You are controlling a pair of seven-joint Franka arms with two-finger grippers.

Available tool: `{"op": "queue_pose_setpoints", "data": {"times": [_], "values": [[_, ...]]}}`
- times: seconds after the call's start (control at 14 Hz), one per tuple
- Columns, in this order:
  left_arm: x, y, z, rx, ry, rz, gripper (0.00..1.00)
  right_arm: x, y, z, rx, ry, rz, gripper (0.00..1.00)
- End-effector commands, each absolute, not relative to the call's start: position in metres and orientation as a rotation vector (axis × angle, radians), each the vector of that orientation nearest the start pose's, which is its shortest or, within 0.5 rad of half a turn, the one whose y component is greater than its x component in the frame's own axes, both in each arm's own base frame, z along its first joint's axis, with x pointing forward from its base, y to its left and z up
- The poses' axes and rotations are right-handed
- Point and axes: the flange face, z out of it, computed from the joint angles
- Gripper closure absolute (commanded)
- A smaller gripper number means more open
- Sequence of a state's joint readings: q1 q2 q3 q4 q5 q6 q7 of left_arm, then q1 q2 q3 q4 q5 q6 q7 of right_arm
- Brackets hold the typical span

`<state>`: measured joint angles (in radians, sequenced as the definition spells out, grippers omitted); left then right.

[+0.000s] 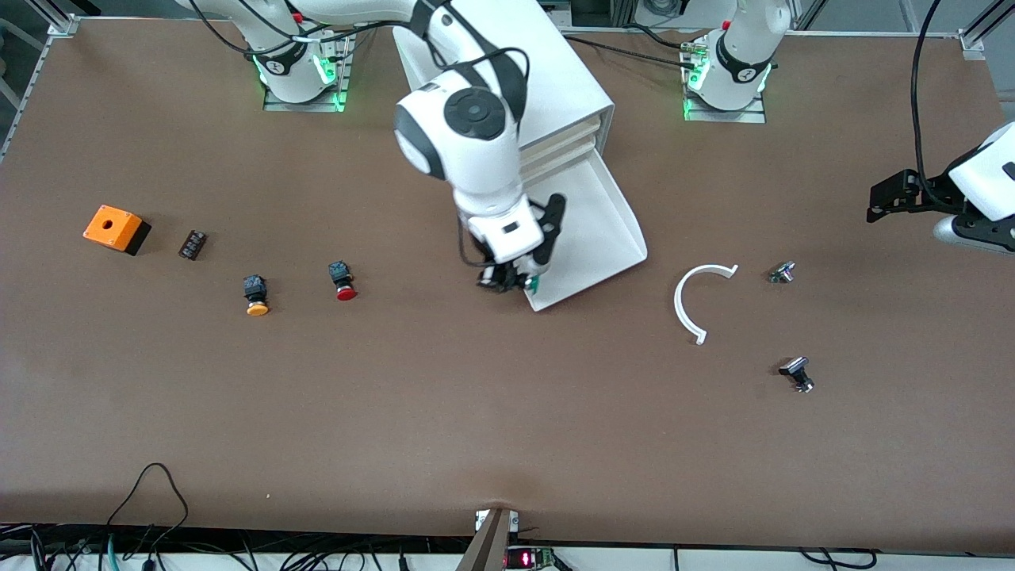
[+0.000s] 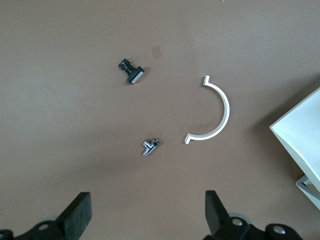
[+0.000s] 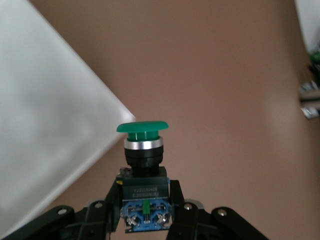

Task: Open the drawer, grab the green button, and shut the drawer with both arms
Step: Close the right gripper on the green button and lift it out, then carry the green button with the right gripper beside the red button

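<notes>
The drawer [image 1: 610, 230], the lowest tray of the white cabinet [image 1: 555, 87], stands pulled out over the table. My right gripper [image 1: 511, 277] hangs over the table beside the drawer's front corner, at the corner toward the right arm's end. It is shut on the black body of the green-capped button [image 3: 142, 127], whose cap sticks out past the fingers [image 3: 176, 200]; the drawer [image 3: 45, 125] shows beside it. A bit of green [image 1: 533, 283] shows under the hand. My left gripper [image 1: 880, 202] waits open over the left arm's end of the table; its fingers [image 2: 80, 215] hold nothing.
An orange box [image 1: 116, 228], a small black block [image 1: 192, 244], an orange-yellow-capped button [image 1: 256, 295] and a red-capped button [image 1: 343, 281] lie toward the right arm's end. A white curved piece [image 1: 702, 297], a metal part [image 1: 782, 272] and a black part [image 1: 797, 373] lie toward the left arm's end.
</notes>
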<state>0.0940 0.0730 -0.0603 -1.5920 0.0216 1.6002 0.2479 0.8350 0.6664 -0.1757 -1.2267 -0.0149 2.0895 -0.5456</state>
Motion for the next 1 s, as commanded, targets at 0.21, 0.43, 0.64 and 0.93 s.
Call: {"op": "queue_pose_setpoints", "data": {"times": [0.21, 0.43, 0.64, 0.93], "values": [[0.578, 0.023, 0.583, -3.146, 0.263, 0.101, 0.0, 0.627, 0.41, 0.394, -2.853, -1.745, -0.289, 0.72], [0.581, 0.024, 0.581, -3.156, 0.186, 0.104, 0.0, 0.665, 0.341, 0.375, -2.943, -1.618, -0.232, 0.72], [0.584, 0.023, 0.582, -3.158, 0.126, 0.099, 0.0, 0.696, 0.282, 0.347, -2.976, -1.595, -0.197, 0.72], [0.586, 0.023, 0.578, -3.175, 0.013, 0.112, 0.0, 0.709, 0.227, 0.3, -2.763, -1.93, -0.125, 0.72]]}}
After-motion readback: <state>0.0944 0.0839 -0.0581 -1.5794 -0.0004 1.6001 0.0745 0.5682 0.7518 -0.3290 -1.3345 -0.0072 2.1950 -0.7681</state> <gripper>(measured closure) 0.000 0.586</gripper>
